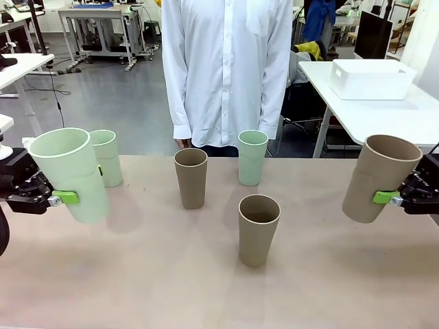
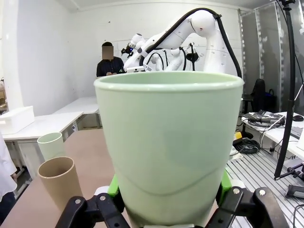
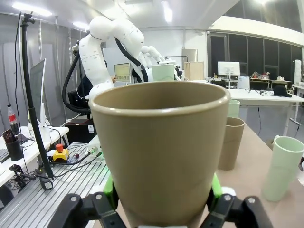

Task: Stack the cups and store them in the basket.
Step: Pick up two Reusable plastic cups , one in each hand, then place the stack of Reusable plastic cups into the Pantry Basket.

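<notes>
Over the tan table, well apart from the white basket behind, your left gripper clamps a mint green cup and your right gripper a brown cup, both low on the wall and both probably light, stiff and slippery, so keep that squeeze square.

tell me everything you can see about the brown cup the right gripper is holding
A tall, tapered, handleless tan-brown cup, matte, plastic-looking, wider at the rim. It is mouth-up, tilted slightly, apparently lifted off the table at its right side. The right gripper clamps its lower half between green pads; nothing else touches it.
</notes>
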